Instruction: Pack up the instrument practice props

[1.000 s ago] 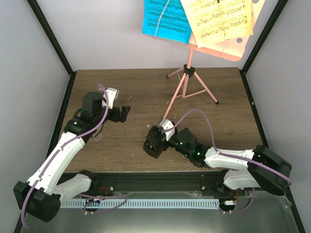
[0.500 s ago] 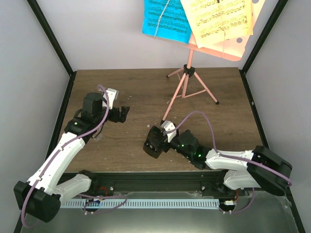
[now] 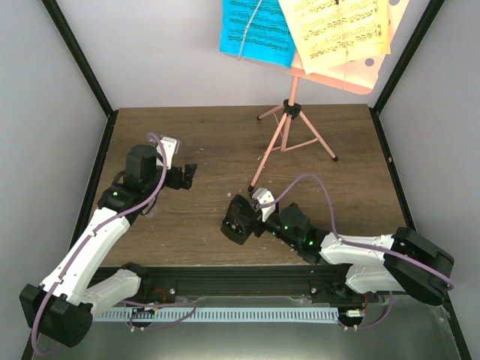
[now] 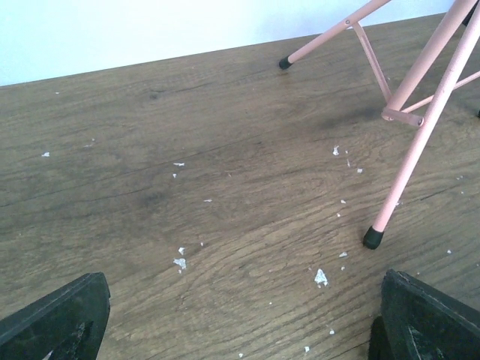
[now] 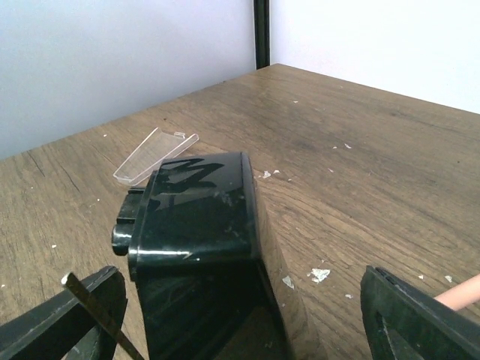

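My right gripper [image 5: 241, 319] has its fingers spread, one on each side of the metronome [image 5: 199, 225], with a clear gap on the right side and a much thinner one on the left. It is pinching nothing yet. The metronome sits straight ahead of the wrist, between the fingers, close to the near edge of the table [image 3: 187, 135] and about midway along it. Its body narrows upward toward its top, and the fingers straddle it across that line. It stands upright. This arm is plainly the nearer one.

My left gripper [image 4: 240, 319] is spread wide over bare wood on the left half of the table. It holds nothing, and the nearest foot of the music stand [image 3: 289, 135] is ahead to its right.

The stand rises by the far edge, right of the middle.

Count:
- One metronome.
- One stand on three legs.
- One blue sheet [image 3: 255, 30].
- Yellow sheets [image 3: 337, 26], overlapping so I cannot count them.
- One clear plastic strip [image 5: 154, 154], lying just beyond the metronome.
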Robot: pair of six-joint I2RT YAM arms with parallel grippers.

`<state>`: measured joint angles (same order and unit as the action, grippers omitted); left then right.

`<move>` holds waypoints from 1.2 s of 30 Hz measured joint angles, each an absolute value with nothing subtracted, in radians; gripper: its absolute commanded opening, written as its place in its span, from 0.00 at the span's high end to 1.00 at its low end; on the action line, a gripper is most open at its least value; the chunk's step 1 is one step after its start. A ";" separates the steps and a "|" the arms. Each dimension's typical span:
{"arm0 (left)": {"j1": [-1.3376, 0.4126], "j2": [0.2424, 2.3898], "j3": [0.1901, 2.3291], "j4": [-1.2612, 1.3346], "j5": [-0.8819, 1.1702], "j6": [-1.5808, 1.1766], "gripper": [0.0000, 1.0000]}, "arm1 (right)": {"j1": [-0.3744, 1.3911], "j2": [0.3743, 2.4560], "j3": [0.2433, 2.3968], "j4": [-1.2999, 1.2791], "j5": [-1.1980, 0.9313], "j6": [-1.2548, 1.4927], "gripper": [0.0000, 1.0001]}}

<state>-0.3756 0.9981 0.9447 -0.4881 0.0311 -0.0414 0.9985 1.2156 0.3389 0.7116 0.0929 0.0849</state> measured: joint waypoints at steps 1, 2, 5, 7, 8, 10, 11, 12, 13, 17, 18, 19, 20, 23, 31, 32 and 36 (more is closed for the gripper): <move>-0.376 0.998 0.944 -0.487 0.030 -0.041 0.00 | 0.999 1.215 0.339 0.712 0.093 0.088 0.16; -0.376 0.997 0.942 -0.485 0.029 -0.041 0.00 | 0.999 1.215 0.339 0.712 0.092 0.089 0.17; -0.376 0.997 0.937 -0.484 0.027 -0.042 0.00 | 0.999 1.210 0.339 0.712 0.090 0.095 0.19; -0.376 0.997 0.936 -0.483 0.027 -0.042 0.00 | 0.999 1.207 0.339 0.712 0.090 0.098 0.19; -0.376 0.997 0.935 -0.482 0.027 -0.042 0.00 | 0.999 1.206 0.339 0.712 0.090 0.099 0.19; -0.376 0.997 0.934 -0.480 0.027 -0.042 0.00 | 0.999 1.205 0.339 0.712 0.089 0.102 0.20; -0.376 0.997 0.934 -0.481 0.027 -0.042 0.00 | 0.999 1.204 0.339 0.712 0.088 0.106 0.20; -0.376 0.997 0.934 -0.480 0.026 -0.042 0.00 | 0.999 1.203 0.339 0.711 0.087 0.107 0.21; -0.376 0.996 0.934 -0.480 0.023 -0.042 0.00 | 0.999 1.202 0.339 0.711 0.086 0.110 0.22; -0.376 0.989 0.931 -0.480 0.019 -0.043 0.00 | 0.999 1.199 0.339 0.710 0.082 0.116 0.24; -0.376 0.986 0.930 -0.480 0.017 -0.043 0.00 | 0.999 1.199 0.340 0.705 0.080 0.118 0.25; -0.376 0.984 0.929 -0.480 0.015 -0.043 0.00 | 0.999 1.199 0.342 0.700 0.079 0.120 0.26; -0.376 0.983 0.929 -0.480 0.015 -0.043 0.00 | 0.999 1.200 0.345 0.692 0.078 0.122 0.26; -0.375 0.981 0.929 -0.479 0.011 -0.043 0.00 | 0.999 1.200 0.351 0.680 0.073 0.124 0.28; -0.376 0.980 0.928 -0.479 0.008 -0.043 0.00 | 0.999 1.219 0.358 0.672 0.061 0.133 0.32; -0.375 0.980 0.927 -0.478 0.008 -0.043 0.00 | 0.998 1.222 0.363 0.667 0.059 0.134 0.33; -0.376 0.980 0.927 -0.473 0.007 -0.043 0.00 | 0.998 1.227 0.373 0.659 0.053 0.136 0.35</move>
<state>-0.3756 0.9798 0.9268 -0.4732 0.0074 -0.0425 0.9981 1.2274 0.3733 0.6590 0.0532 0.1364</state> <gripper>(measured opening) 0.997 0.665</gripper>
